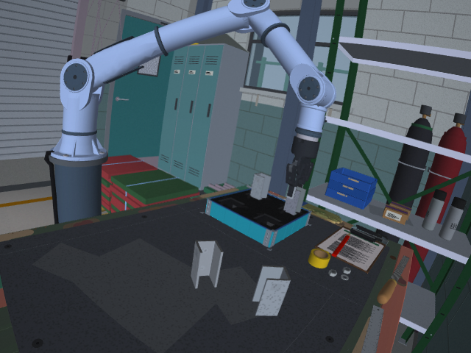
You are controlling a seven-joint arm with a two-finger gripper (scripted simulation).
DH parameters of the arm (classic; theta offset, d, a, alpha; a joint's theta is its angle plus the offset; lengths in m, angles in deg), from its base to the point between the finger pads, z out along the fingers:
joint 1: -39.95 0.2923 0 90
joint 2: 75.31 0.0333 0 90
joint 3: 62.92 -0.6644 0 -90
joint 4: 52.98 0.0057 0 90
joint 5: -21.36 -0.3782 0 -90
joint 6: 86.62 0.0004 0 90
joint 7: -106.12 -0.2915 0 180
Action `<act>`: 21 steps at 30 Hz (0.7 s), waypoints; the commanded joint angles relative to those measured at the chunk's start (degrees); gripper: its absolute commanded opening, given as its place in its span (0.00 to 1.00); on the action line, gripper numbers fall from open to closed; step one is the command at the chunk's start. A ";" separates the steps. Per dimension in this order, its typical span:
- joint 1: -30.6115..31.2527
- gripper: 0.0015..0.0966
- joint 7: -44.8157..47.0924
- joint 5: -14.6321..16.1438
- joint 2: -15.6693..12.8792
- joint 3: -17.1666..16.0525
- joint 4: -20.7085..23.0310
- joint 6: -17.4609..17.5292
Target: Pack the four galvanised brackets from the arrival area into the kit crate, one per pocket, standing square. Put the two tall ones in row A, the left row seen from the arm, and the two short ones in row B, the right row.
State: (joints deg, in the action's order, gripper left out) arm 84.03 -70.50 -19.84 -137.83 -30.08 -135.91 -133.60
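Observation:
A galvanised bracket stands in the far right pocket of the blue kit crate, and another bracket stands upright in the far left pocket. The right-hand bracket is held at its top by my closed gripper, which points straight down over the crate. Two more brackets stand on the dark mat nearer the camera. One is left of centre with its channel facing the camera. The other is to its right. The crate's two near pockets look empty.
The bench's right edge runs by a file with a wooden handle and a steel rule. A yellow tape roll, three nuts and a clipboard lie right of the crate. A shelf rack stands behind.

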 commanded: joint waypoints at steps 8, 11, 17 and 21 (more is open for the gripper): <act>0.00 0.18 0.00 0.00 0.11 0.08 0.10 0.02; 0.00 0.24 0.00 0.00 0.11 0.08 0.10 0.02; 0.00 0.37 0.00 0.00 0.11 0.08 0.10 0.02; 0.00 0.45 0.00 0.00 0.11 0.08 0.10 0.02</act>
State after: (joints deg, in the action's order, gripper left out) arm 84.03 -70.50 -19.84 -137.83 -30.08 -135.91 -133.60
